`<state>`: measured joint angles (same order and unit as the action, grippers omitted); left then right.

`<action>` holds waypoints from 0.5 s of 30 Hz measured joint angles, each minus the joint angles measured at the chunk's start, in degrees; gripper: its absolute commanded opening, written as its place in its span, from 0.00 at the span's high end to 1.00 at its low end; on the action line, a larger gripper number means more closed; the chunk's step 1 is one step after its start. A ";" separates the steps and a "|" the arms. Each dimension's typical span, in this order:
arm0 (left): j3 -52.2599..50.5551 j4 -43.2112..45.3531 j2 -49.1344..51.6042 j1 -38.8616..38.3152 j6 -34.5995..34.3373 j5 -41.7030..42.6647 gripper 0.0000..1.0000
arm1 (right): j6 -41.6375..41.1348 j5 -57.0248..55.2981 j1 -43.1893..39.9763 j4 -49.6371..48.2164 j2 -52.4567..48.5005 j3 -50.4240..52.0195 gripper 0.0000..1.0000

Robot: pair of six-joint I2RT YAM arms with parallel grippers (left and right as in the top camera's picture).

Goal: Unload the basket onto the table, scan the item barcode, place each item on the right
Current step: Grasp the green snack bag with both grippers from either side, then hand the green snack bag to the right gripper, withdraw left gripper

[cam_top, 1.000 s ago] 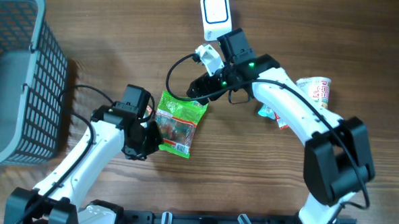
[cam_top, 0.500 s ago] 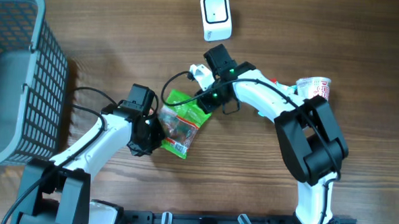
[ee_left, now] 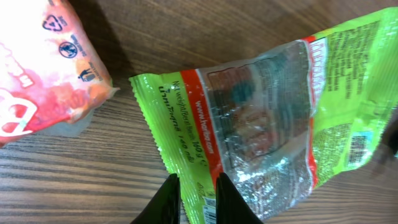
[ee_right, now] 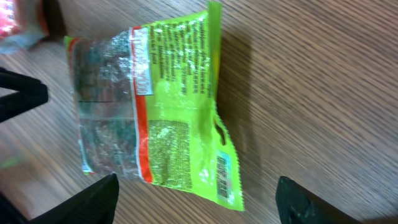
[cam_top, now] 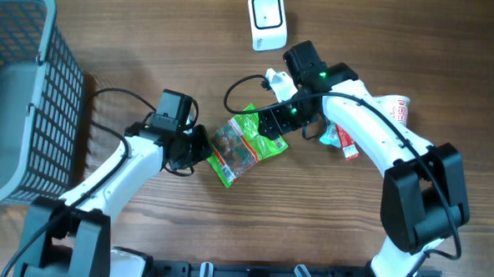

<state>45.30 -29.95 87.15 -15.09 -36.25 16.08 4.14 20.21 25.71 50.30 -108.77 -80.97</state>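
The item is a green snack bag (cam_top: 248, 144) with a clear window, lying at an angle mid-table. Its barcode (ee_right: 222, 168) sits on the green end, which faces my right wrist camera; the barcode (ee_left: 357, 149) also shows in the left wrist view. My left gripper (cam_top: 202, 145) is at the bag's left end. Its fingers (ee_left: 170, 200) stand a narrow gap apart around the bag's edge (ee_left: 198, 186). My right gripper (cam_top: 274, 123) hovers wide open over the bag's right end (ee_right: 198, 180), holding nothing. The white scanner (cam_top: 267, 21) stands at the back, apart from the bag.
A grey mesh basket (cam_top: 19, 95) fills the left side. A noodle cup (cam_top: 392, 110) and a red packet (cam_top: 340, 139) lie to the right, under my right arm. A red-and-white packet (ee_left: 43, 68) lies beside the bag's end in the left wrist view.
The bag has swung round and shifted right. My right gripper is still wide open and has shifted toward the right. My left fingers have eased slightly apart.
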 measured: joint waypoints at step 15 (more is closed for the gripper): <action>0.11 3.23 7.56 -3.08 0.20 0.33 0.88 | -7.61 -1.40 5.75 -7.08 -6.43 0.04 0.27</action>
<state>45.41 -26.72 94.72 -18.17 -36.05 16.40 -3.46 18.81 31.46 43.22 -115.20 -80.93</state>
